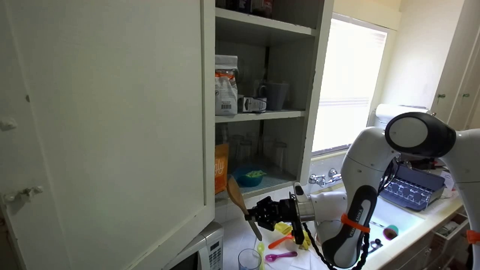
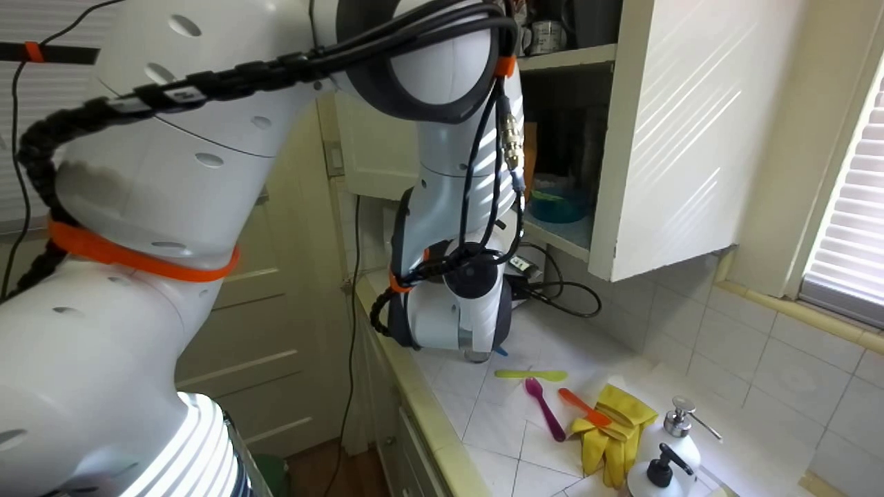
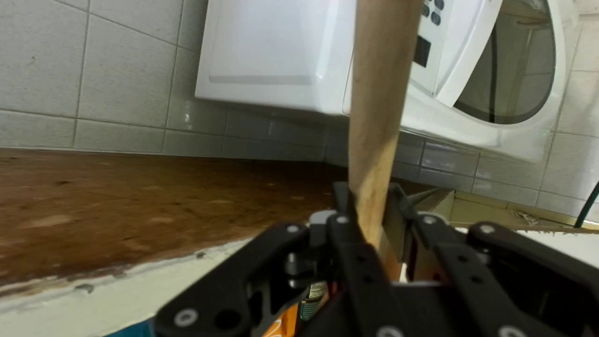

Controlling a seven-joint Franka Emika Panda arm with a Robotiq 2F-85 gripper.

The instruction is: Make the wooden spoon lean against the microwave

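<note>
The wooden spoon [image 1: 236, 195] is held in the air, tilted, its wide end up toward the cupboard and its handle end down over the counter. My gripper [image 1: 248, 215] is shut on its handle. In the wrist view, which stands upside down, the spoon [image 3: 381, 93] runs between the two fingers [image 3: 369, 201]. The white microwave [image 1: 216, 243] stands low, partly hidden behind the open cupboard door. In the wrist view the microwave [image 3: 276, 51] shows with its dark window, apart from the gripper. In an exterior view the arm [image 2: 449, 172] hides gripper and spoon.
The open cupboard door [image 1: 112, 131] hangs above the microwave. A clear glass [image 1: 249, 259] stands beside the microwave. Purple [image 1: 281, 256], orange [image 1: 280, 241] and yellow-green [image 1: 261, 251] utensils and yellow gloves [image 2: 615, 431] lie on the counter. Soap dispensers [image 2: 673, 449] stand near the gloves.
</note>
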